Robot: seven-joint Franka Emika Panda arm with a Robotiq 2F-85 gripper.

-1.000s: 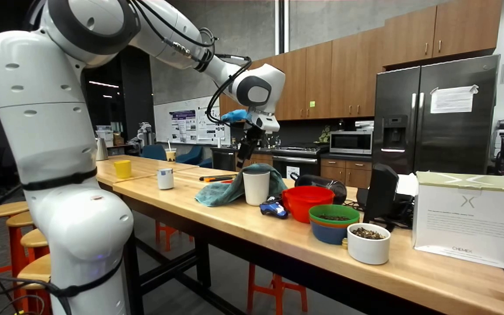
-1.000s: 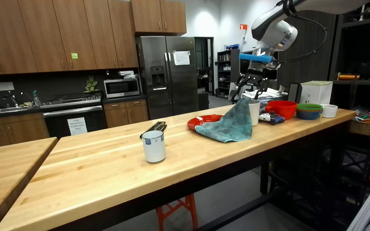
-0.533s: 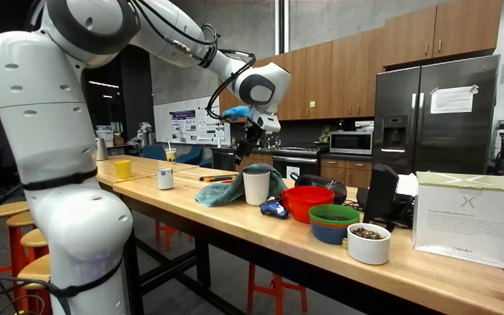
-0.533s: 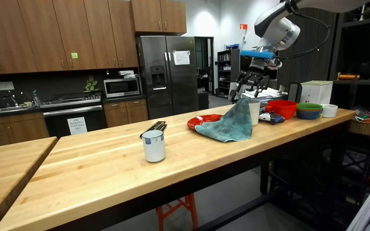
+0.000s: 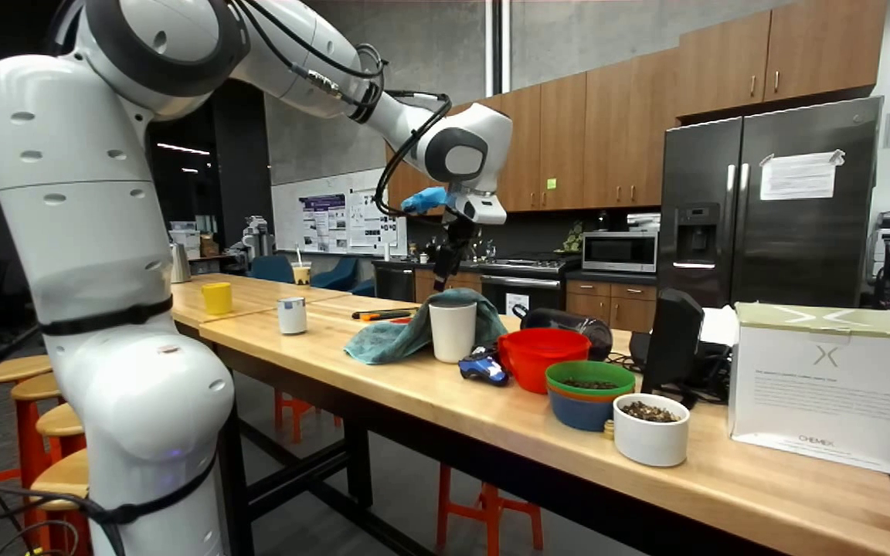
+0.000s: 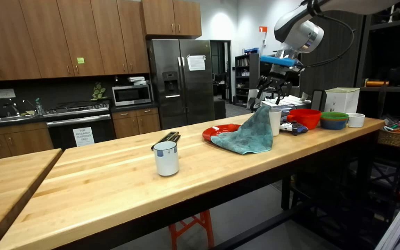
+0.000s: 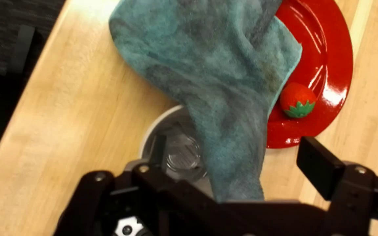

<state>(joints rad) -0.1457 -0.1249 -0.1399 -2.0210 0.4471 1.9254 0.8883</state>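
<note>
My gripper stands open above a teal cloth, with nothing held between its fingers. In the wrist view one end of the cloth passes below the gap between the two pads. That end is draped over a white cup, whose opening is partly covered. The left finger appears over the cup's mouth. The cloth also lies across part of a red plate, where a red strawberry-like toy with green leaves rests. In both exterior views the gripper hangs just above the cloth's raised end, beside the cup.
Close to the cup lie a blue-and-white game controller and a red bowl. Farther along are stacked bowls, a white dish and a white box. A white mug and dark tools are at the opposite side.
The gripper has shifted slightly to the right in an exterior view, and its fingers point more steeply down. Cloth, cup and plate have stayed in place.
</note>
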